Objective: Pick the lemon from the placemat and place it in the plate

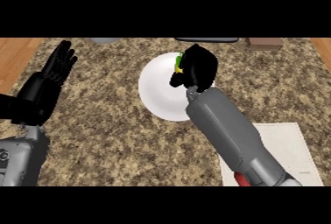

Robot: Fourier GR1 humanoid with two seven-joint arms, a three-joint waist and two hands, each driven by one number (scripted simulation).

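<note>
- Right hand hangs over the far right part of the plate, forearm reaching in from the near right across the placemat.
- Its fingers are curled round a small yellow-green object, taken to be the lemon; only a sliver shows at the hand's left edge, the rest hidden by the hand.
- The lemon is therefore off the placemat and above the plate, held in the hand. Whether it touches the plate cannot be told from this view.
- Judgement: the hand is positioned here to set the lemon down inside the plate's rim; the carry looks finished and the release is not yet done.
- The plate is white and sits on the speckled surface toward the far middle, well apart from the placemat at the near right.
- A small red patch shows by the forearm at the placemat's near edge; what it is cannot be told.
- Left hand stands at the left edge, fingers straight and up, holding nothing; it is resting and clear of the plate.
- Risk, as a judgement: the lemon sits toward the plate's far rim, so on release it may roll toward the edge.
</note>
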